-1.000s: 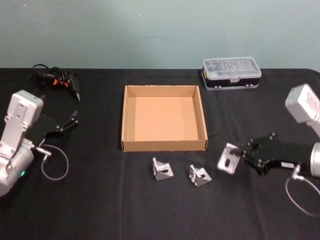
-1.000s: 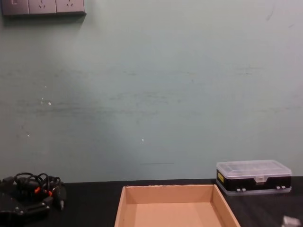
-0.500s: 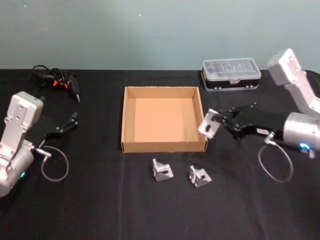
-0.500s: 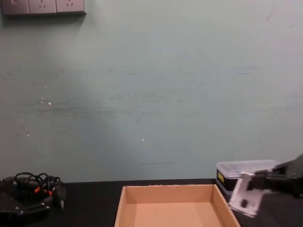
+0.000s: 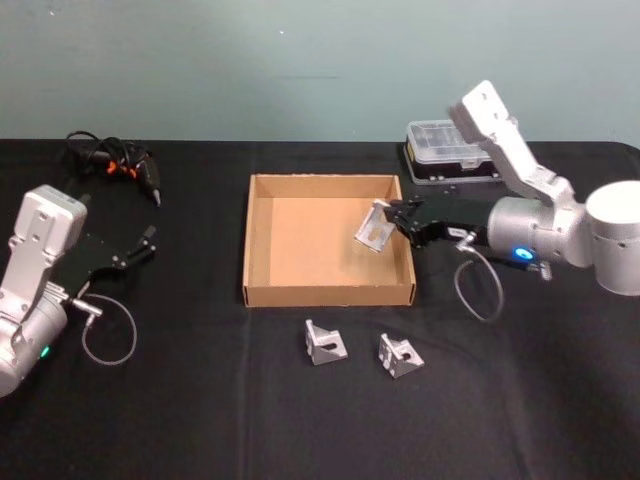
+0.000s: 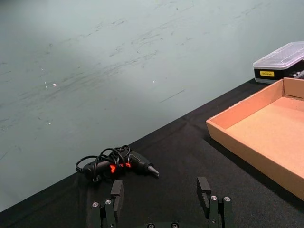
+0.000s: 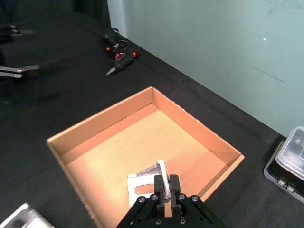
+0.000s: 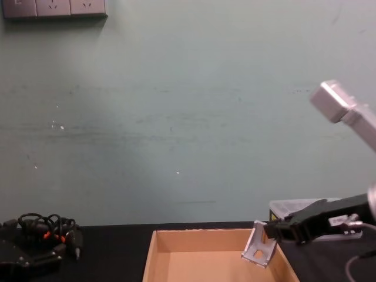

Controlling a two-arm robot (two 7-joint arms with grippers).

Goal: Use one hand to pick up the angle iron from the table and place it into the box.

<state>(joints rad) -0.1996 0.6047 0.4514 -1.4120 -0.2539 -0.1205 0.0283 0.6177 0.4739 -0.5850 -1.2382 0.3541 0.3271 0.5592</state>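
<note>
Silver angle iron (image 5: 373, 229) clamped in right hand (image 5: 391, 223), over box (image 5: 330, 293)

- Clear-lidded plastic case (image 5: 432, 140), with a black base and a yellow label, stands at the back right.
- Black corded tool (image 5: 118, 165) with orange marks lies at the back left, its cable bundled.
- Grey sockets (image 8: 53, 7) sit high on the pale green wall (image 5: 250, 60).

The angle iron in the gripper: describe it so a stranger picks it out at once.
Start at the tan cardboard box in the middle of the black table. Over its right side, the right gripper is shut on a small silver angle iron. The two other angle irons lie on the table in front of the box; only this one is held.
</note>
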